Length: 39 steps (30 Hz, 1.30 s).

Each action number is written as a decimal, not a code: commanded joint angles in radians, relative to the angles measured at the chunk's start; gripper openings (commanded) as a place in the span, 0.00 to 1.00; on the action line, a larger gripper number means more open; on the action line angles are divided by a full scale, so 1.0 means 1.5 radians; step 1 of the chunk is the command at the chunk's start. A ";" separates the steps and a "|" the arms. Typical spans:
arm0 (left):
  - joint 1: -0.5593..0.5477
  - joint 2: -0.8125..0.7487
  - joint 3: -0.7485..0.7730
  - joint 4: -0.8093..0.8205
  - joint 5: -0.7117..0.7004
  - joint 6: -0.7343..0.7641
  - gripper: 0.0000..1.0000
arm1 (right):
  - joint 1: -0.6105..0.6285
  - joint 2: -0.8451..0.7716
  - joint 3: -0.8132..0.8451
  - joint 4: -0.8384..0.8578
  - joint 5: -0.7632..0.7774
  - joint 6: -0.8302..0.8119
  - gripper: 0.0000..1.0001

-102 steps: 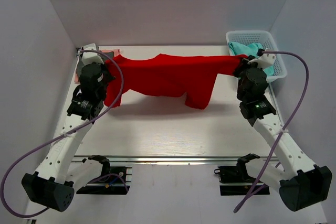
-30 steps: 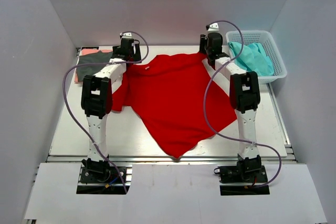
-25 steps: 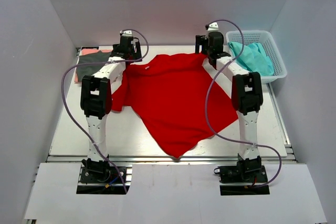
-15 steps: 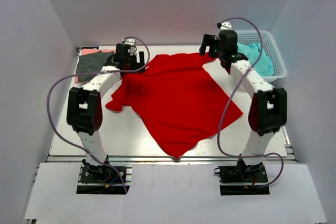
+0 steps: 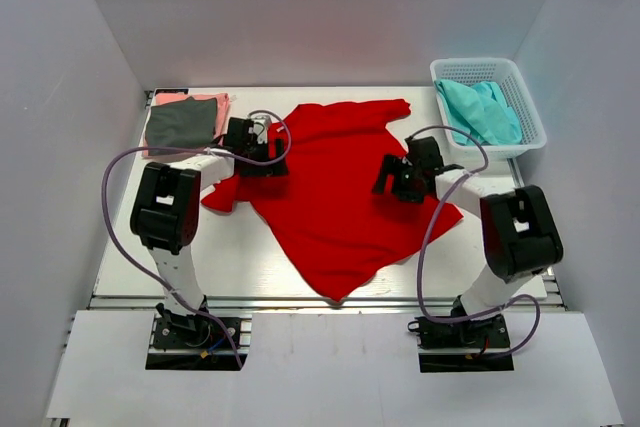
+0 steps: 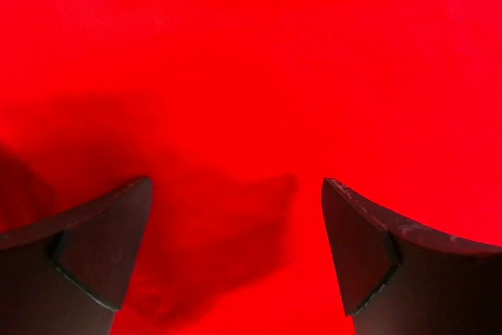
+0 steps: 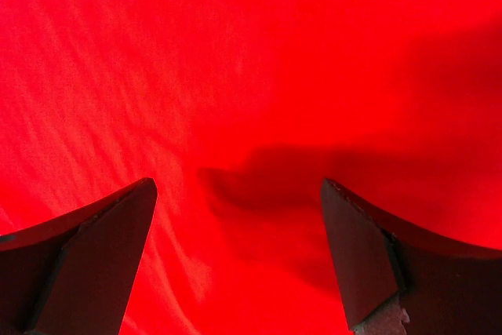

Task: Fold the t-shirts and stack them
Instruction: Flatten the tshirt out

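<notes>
red t-shirt [image 5: 330,187] lies spread on the white counter [image 5: 230,257], askew, one corner pointing at the near edge. left claw [image 6: 235,190] hangs over the shirt's left part, jaws wide, holding nothing. right claw [image 7: 238,190] over its right part, same: wide, empty. folded dark grey t-shirt [image 5: 180,127] rests on a salmon pink t-shirt [image 5: 205,100], far left corner. white lattice basket [image 5: 480,69], far right, holds teal cloth [image 5: 480,112].

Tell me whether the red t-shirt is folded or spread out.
Spread, not folded: the red t-shirt lies flat and skewed on the table, left gripper and right gripper open above it.
</notes>
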 commanded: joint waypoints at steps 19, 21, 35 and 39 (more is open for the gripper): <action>-0.047 -0.004 -0.104 0.033 0.191 -0.126 1.00 | -0.087 0.579 0.865 -0.291 0.058 -0.057 0.90; -0.068 -0.023 -0.122 0.016 0.220 -0.111 1.00 | -0.086 0.587 0.869 -0.244 0.032 -0.082 0.90; -0.120 -0.228 -0.050 -0.145 -0.028 -0.039 1.00 | -0.049 0.351 0.703 -0.177 0.007 -0.221 0.90; -0.133 -0.251 -0.050 -0.210 -0.064 -0.074 1.00 | -0.017 0.210 0.553 -0.172 0.045 -0.217 0.90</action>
